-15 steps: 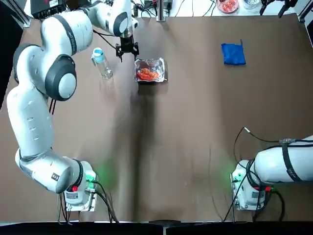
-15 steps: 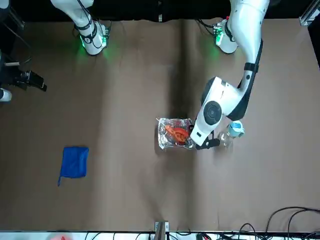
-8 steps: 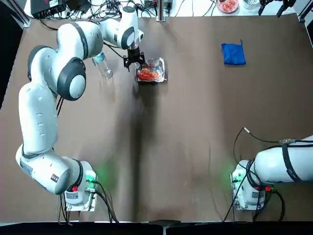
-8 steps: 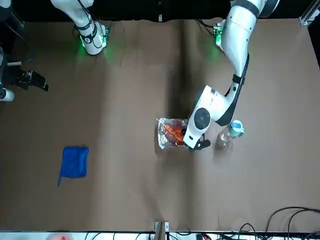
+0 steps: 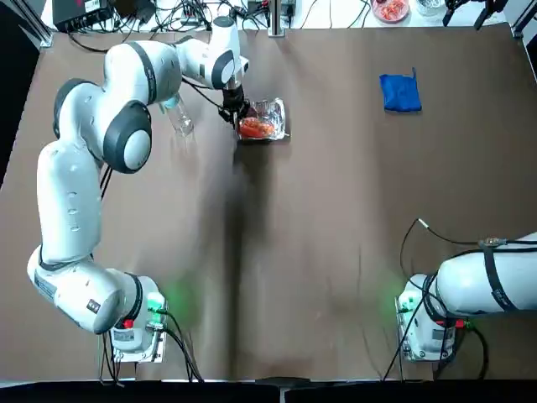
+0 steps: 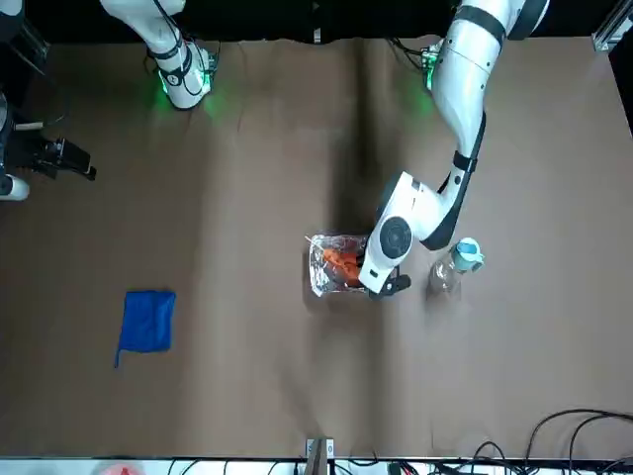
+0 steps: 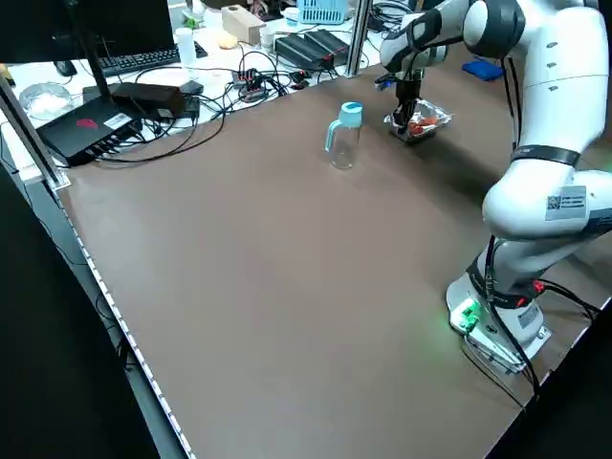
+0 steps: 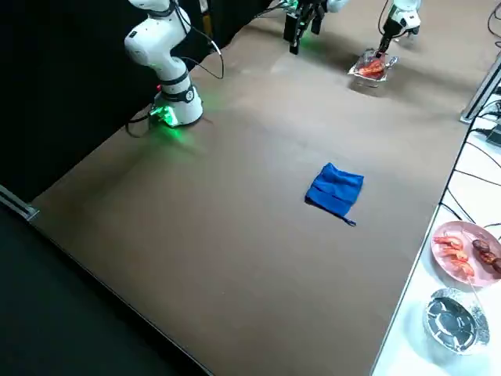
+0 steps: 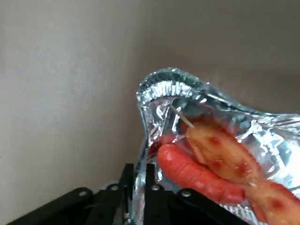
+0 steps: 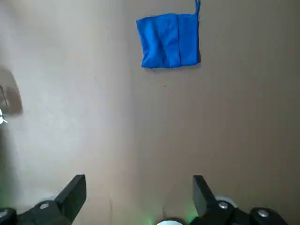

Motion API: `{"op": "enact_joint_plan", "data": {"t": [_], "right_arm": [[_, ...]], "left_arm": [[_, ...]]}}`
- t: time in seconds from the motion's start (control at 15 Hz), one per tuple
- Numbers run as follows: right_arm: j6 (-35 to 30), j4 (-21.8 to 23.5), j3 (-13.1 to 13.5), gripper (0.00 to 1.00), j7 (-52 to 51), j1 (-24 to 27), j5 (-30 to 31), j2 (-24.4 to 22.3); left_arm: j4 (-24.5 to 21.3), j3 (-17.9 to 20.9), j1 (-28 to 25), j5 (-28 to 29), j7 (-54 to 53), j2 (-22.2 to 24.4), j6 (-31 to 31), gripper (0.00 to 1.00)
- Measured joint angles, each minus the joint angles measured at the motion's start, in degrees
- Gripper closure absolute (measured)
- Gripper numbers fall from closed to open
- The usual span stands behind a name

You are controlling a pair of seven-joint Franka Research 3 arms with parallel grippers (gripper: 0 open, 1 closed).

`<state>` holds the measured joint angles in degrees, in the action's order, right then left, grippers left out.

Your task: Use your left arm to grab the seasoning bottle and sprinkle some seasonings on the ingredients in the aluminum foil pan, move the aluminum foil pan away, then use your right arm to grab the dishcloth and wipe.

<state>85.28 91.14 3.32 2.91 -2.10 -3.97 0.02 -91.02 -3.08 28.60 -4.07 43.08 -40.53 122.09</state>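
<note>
Left wrist view, left gripper point(image 9: 139, 176) nearly closed, pinching the crinkled foil pan's point(image 9: 225, 110) thin wall, glossy sausages point(image 9: 199, 178) inside.

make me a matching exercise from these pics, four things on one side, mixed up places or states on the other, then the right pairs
Column 1
1. seasoning bottle
2. aluminum foil pan
3. dishcloth
4. right gripper

Column 2
A. open, with nothing between its fingers
B. standing upright on the table, with a light-blue cap
C. one wall between the fingers of the left gripper
D. bright blue, lying on the table

Right pairs: 1-B, 2-C, 3-D, 4-A
</note>
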Motion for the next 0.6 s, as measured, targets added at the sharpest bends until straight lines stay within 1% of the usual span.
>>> {"op": "enact_joint_plan", "data": {"t": [0.07, 0.13, 0.4, 0.6], "right_arm": [[0.0, 0.0, 0.0, 0.0, 0.0, 0.0, 0.0, 0.0], [0.0, 0.0, 0.0, 0.0, 0.0, 0.0, 0.0, 0.0], [0.0, 0.0, 0.0, 0.0, 0.0, 0.0, 0.0, 0.0], [0.0, 0.1, -0.1, 0.0, 0.0, -0.1, 0.0, 0.0]], "left_arm": [[0.0, 0.0, 0.2, 0.0, 0.0, 0.0, -0.2, 0.84], [0.2, -0.1, 0.3, 0.0, -1.0, 0.0, -1.6, 0.98], [1.0, -0.9, 0.3, 0.0, -6.9, 0.2, -9.9, 0.98], [1.0, -4.3, 0.3, 0.0, -8.7, 0.4, -16.0, 0.98]]}}
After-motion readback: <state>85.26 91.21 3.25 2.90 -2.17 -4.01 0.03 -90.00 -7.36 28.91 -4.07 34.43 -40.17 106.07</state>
